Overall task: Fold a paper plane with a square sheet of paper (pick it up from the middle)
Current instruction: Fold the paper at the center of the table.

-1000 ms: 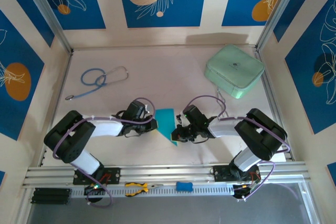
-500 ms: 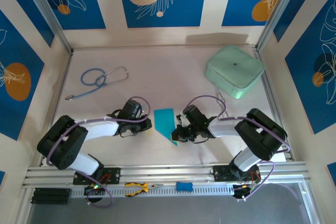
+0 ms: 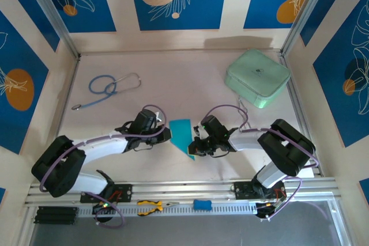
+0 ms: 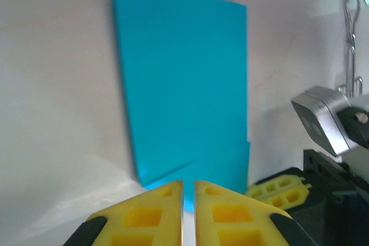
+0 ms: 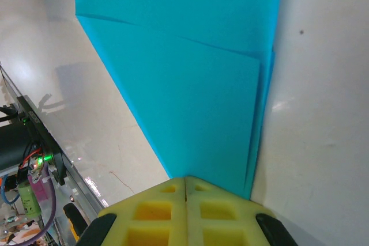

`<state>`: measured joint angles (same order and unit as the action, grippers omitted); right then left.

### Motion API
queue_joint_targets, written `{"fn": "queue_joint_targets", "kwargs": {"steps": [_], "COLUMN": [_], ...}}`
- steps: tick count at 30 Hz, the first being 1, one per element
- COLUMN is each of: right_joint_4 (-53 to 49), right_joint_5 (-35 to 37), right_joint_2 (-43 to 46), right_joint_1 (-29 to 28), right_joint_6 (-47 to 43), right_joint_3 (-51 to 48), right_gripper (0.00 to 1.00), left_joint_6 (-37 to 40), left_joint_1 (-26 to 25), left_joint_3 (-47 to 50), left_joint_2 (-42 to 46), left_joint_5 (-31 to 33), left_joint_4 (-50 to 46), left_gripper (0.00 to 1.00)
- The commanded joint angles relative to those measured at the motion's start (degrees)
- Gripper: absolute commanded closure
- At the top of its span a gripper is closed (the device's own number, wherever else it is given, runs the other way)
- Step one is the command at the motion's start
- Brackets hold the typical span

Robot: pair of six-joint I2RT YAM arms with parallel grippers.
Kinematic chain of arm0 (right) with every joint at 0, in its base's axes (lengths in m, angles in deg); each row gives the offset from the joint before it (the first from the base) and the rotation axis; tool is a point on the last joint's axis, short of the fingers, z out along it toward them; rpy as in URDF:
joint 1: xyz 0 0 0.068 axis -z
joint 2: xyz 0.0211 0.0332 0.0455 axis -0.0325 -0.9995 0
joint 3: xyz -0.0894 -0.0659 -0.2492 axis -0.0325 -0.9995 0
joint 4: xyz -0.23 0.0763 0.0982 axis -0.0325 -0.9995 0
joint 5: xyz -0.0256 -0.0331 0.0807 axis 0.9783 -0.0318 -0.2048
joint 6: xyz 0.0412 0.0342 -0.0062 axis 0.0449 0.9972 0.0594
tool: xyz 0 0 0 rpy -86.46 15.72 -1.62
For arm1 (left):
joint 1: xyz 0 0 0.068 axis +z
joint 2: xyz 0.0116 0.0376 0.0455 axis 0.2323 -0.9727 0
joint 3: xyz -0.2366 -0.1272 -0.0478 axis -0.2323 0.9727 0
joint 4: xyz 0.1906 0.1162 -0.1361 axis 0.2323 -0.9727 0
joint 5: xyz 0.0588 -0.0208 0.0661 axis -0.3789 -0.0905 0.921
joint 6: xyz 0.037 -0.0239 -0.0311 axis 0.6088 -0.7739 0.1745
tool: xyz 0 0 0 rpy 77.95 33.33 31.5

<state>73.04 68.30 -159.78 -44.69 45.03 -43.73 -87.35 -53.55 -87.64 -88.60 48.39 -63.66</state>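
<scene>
The square sheet of paper lies flat on the white table between my two grippers, folded into a narrow cyan shape with a point toward the near edge. In the left wrist view the paper shows a diagonal crease near its close end. My left gripper sits at the sheet's left edge; its tips are shut to a thin slit with nothing between them. My right gripper is shut, its tips resting on the pointed near end of the paper. The sheet's layered right edge shows there.
A mint-green case stands at the back right and a blue stethoscope lies at the back left. Yellow-handled pliers and a small blue block rest on the front rail. Side walls enclose the table.
My left gripper drew a little left of the paper, then came back to its left edge, while that arm's elbow sank toward the near left. The right arm and the paper stayed still.
</scene>
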Motion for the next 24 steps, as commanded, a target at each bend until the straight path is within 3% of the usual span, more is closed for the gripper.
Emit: {"fn": "queue_joint_targets", "kwargs": {"steps": [1,11,24], "right_joint_4": [-9.0,-9.9,-10.6], "right_joint_5": [3.5,3.8,2.3], "right_joint_2": [-1.6,-0.8,5.7], "right_joint_1": [0.0,0.0,-1.8], "right_joint_6": [-0.5,-0.6,-1.9], "right_joint_3": [-1.5,-1.4,-1.9], "right_gripper": [0.97,0.96,0.94], "left_joint_6": [-1.2,-1.6,-2.2], "left_joint_1": [-2.3,-4.0,-4.0], "left_joint_3": [-1.1,-1.2,-0.5], "left_joint_2": [-3.3,-11.2,-16.8], "left_joint_5": [-1.7,-3.7,0.5], "left_joint_4": [4.1,11.2,3.8], "left_gripper": [0.86,0.86,0.92]}}
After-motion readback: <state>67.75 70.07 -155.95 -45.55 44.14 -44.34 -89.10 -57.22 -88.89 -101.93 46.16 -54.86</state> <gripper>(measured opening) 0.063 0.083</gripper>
